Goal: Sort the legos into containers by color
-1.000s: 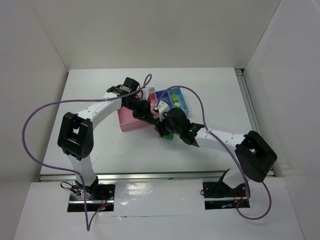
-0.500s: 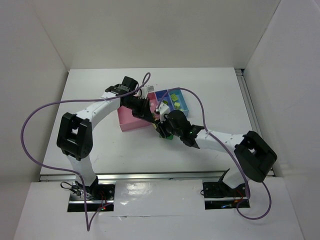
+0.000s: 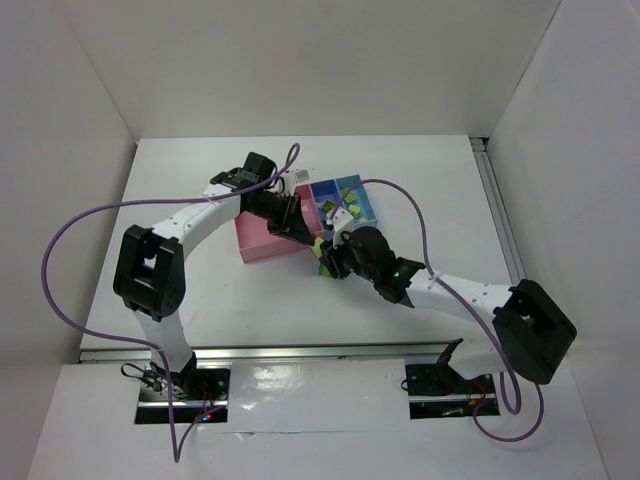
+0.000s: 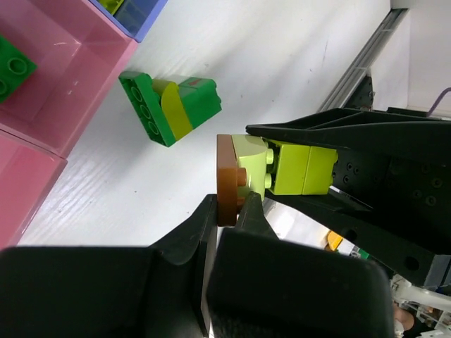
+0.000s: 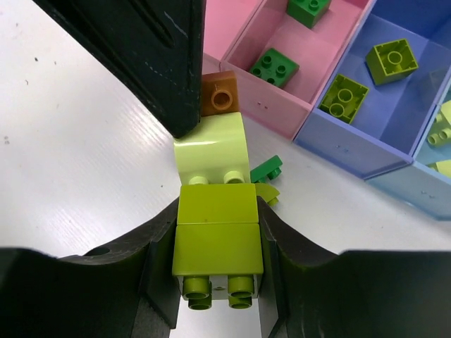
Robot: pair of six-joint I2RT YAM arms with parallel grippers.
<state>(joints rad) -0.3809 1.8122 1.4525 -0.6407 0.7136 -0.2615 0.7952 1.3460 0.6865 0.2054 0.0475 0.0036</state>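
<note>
My left gripper (image 4: 229, 204) is shut on the edge of an orange-brown lego (image 4: 227, 176), which sits against a pale yellow lego (image 4: 250, 165). My right gripper (image 5: 217, 211) is shut on two stacked lime legos (image 5: 218, 232), facing the left one. The pale yellow lego's studs show in the gap before the lime ones. This chain hangs well above the table, in front of the tray, between the grippers (image 3: 322, 248). A dark green stack with a yellow-green piece (image 4: 169, 105) lies on the table beside it. The tray's pink compartments (image 5: 310, 53) hold dark green legos (image 5: 275, 67).
The periwinkle compartment (image 5: 394, 105) holds two lime legos (image 5: 343, 95). The light blue compartment (image 5: 423, 186) holds pale yellow ones (image 5: 440, 127). The tray (image 3: 262, 245) sits mid-table, both arms crowded at its near right corner. White walls enclose the table.
The right arm has swung its elbow rightward and toward the near edge, and its wrist has turned. The left arm has hardly moved. Lime now shows between the grippers.
</note>
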